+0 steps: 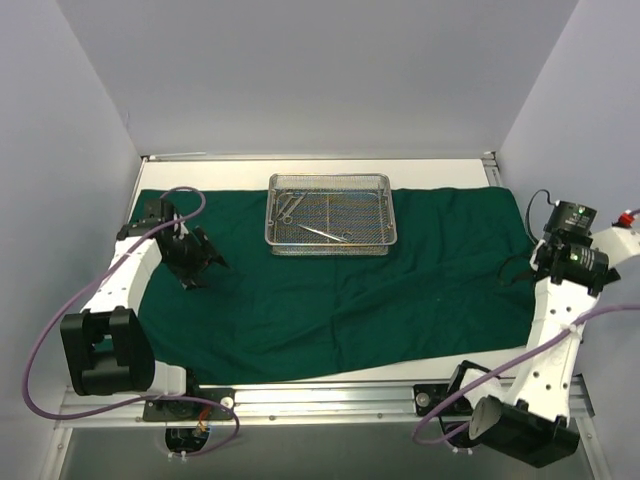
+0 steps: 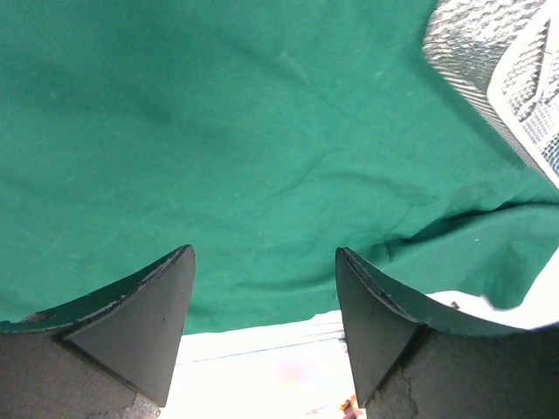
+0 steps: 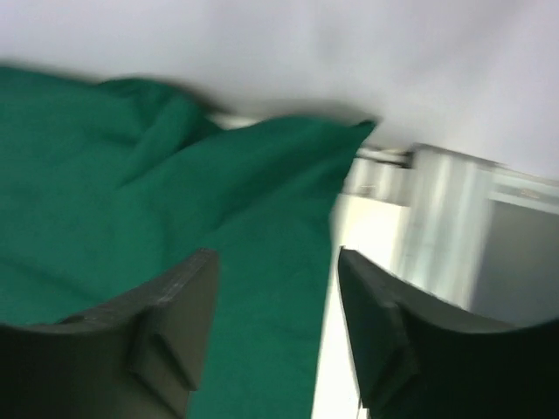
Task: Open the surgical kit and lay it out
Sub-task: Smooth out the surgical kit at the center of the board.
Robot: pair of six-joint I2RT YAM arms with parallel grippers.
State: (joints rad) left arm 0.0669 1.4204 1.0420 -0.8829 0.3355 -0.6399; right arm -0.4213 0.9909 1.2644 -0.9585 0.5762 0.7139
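While left gripper (image 2: 265, 323) and right gripper (image 3: 278, 325) are gaping empty, drape (image 1: 340, 300) spread, lifting instruments (image 1: 322, 232) from the tray (image 1: 330, 250) is probably looming.

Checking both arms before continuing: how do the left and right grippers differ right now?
The left gripper is over the drape, left of the tray; the right gripper is at the drape's right edge. The left faces flat cloth; the right faces a rumpled corner. Both have jaws open, holding nothing.

white table (image 1: 420, 372) carries a spread dark green drape (image 1: 340, 290) (wrinkled, covering most of it).
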